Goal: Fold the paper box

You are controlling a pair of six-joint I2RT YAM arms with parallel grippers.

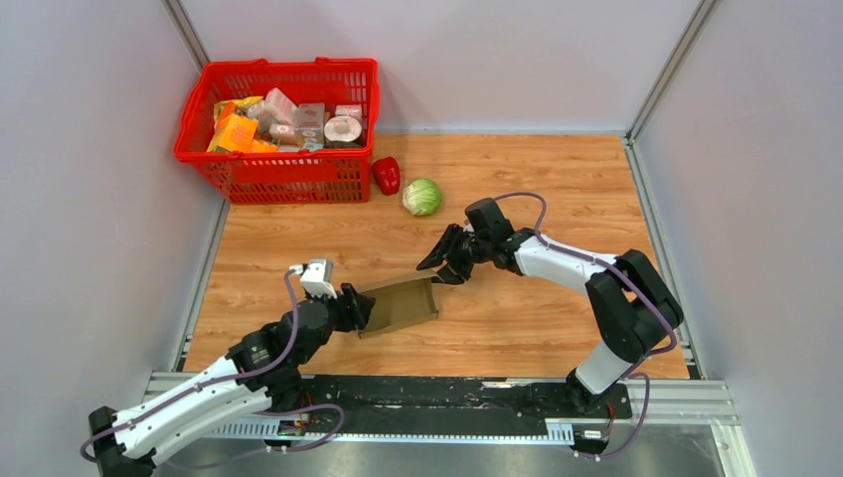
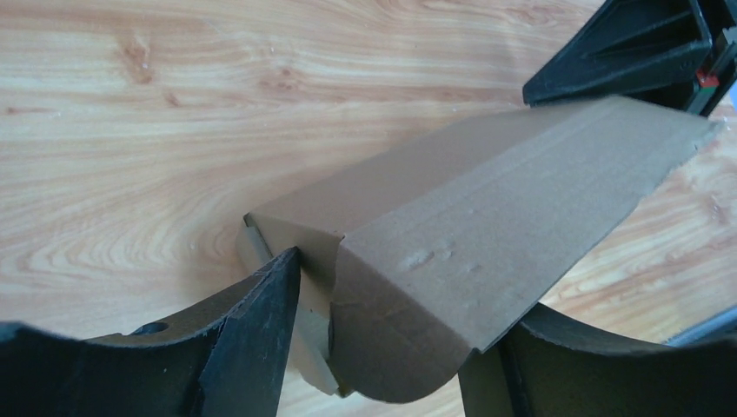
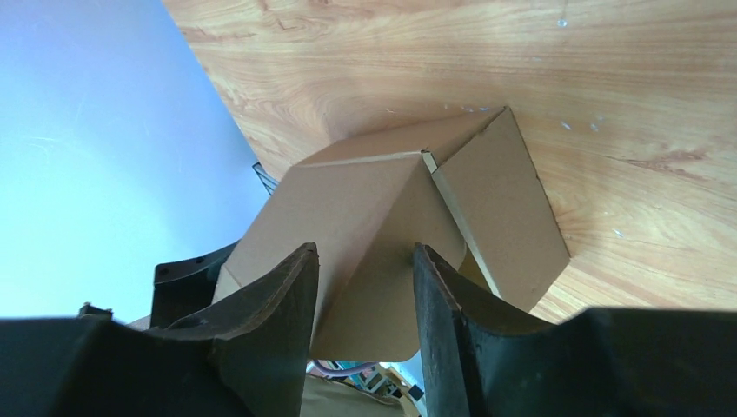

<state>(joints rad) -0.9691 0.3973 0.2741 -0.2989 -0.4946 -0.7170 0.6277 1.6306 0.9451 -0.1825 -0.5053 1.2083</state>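
The paper box point(image 1: 403, 303) is plain brown cardboard, partly folded, in the middle of the wooden table. My left gripper point(image 1: 366, 310) is at its left end. In the left wrist view the box point(image 2: 487, 217) fills the gap of that gripper point(image 2: 400, 300). One finger presses a side flap and the other is tucked under the overhanging panel. My right gripper point(image 1: 442, 266) reaches the box's far right corner from above. In the right wrist view its fingers point(image 3: 365, 252) stand apart, with a rounded flap of the box point(image 3: 365, 200) lying across the gap.
A red mesh basket point(image 1: 288, 179) with several small packages stands at the back left. A red pepper point(image 1: 386, 175) and a green cabbage point(image 1: 422, 196) lie just right of it. Grey walls close in left, right and behind. A metal rail point(image 1: 447, 397) runs along the near edge.
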